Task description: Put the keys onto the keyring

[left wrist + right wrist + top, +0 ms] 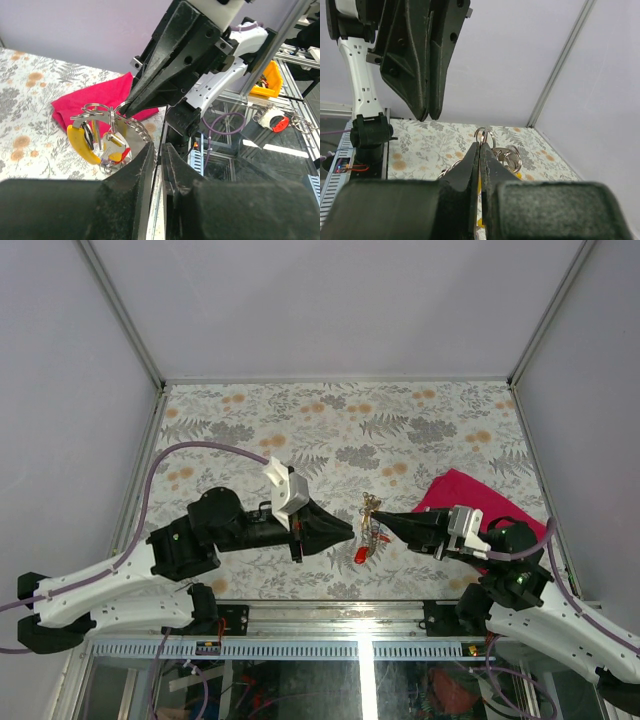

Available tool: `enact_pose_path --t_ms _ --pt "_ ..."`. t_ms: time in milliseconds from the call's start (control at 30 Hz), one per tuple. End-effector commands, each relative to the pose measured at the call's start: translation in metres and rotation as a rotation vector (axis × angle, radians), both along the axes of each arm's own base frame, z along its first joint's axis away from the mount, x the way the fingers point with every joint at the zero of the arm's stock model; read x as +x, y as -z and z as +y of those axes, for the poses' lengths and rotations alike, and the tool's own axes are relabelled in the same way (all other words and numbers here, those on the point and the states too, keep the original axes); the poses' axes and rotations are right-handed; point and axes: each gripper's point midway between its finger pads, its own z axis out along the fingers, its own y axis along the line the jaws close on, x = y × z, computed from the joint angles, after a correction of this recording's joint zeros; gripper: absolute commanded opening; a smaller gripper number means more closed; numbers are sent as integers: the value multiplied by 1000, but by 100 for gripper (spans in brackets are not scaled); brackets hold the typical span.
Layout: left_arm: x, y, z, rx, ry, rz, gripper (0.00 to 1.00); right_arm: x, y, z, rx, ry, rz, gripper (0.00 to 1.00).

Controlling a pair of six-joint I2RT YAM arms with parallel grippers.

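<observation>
My right gripper (383,516) is shut on the thin silvery keyring (484,135) and holds it above the table. In the right wrist view its jaws (480,146) pinch the ring's lower edge. The bunch of keys (368,532) hangs below, with a red head (361,554) lowest. In the left wrist view the ring (96,110) carries a yellow-headed key (79,143), a red one (121,156) and a short chain (140,131). My left gripper (348,531) is shut and empty, just left of the bunch, tips apart from it. Its fingertips (150,150) show a hairline gap.
A magenta cloth (470,495) lies on the floral table cover (330,430) under the right arm; it also shows in the left wrist view (95,97). Grey walls close in the back and sides. The table's near metal edge (330,608) is close below the grippers.
</observation>
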Motion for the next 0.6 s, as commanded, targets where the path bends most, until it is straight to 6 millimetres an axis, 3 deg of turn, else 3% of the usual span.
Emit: enact_pose_path --t_ms 0,300,567 --pt "-17 -26 1 -121 92 -94 12 -12 -42 -12 142 -22 -58 0" --pt "-39 -38 2 -173 217 -159 13 -16 -51 -13 167 -46 -46 0" --pt "-27 -32 -4 -142 171 -175 16 -29 -52 -9 168 -115 -85 0"
